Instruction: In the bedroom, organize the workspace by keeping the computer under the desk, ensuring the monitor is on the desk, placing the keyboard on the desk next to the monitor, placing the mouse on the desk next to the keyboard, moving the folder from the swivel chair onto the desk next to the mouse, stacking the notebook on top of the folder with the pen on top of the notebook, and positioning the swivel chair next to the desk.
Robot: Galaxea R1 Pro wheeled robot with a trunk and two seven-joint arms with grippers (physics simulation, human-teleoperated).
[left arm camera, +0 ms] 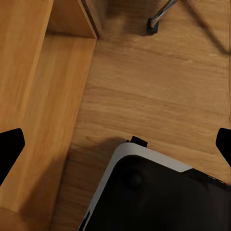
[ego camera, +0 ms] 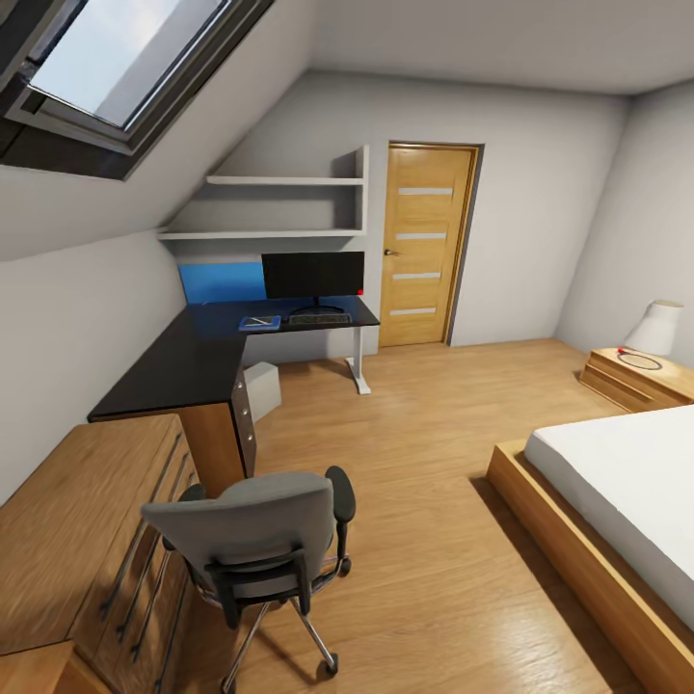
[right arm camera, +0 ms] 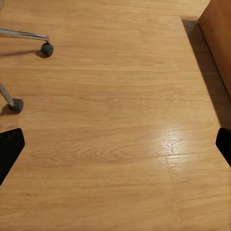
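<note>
The black L-shaped desk (ego camera: pixel 193 361) stands in the far left corner. On its far wing are the black monitor (ego camera: pixel 313 275), the keyboard (ego camera: pixel 320 317) in front of it, and to the left a blue folder (ego camera: pixel 275 325) with a grey notebook (ego camera: pixel 255 321) lying on it. Pen and mouse are too small to make out. The light grey computer (ego camera: pixel 262 390) sits on the floor under the desk. The grey swivel chair (ego camera: pixel 255 540) stands close by, its back toward me. Over the wooden floor, my left gripper (left arm camera: pixel 115 144) and right gripper (right arm camera: pixel 115 144) are open and hold nothing.
A wooden chest of drawers (ego camera: pixel 67 540) lines the left wall beside the chair. A low bed (ego camera: pixel 617 520) fills the right side, with a nightstand and lamp (ego camera: pixel 641 371) behind it. A closed wooden door (ego camera: pixel 424 246) is beyond the desk. Chair castors (right arm camera: pixel 46 49) are near my right gripper.
</note>
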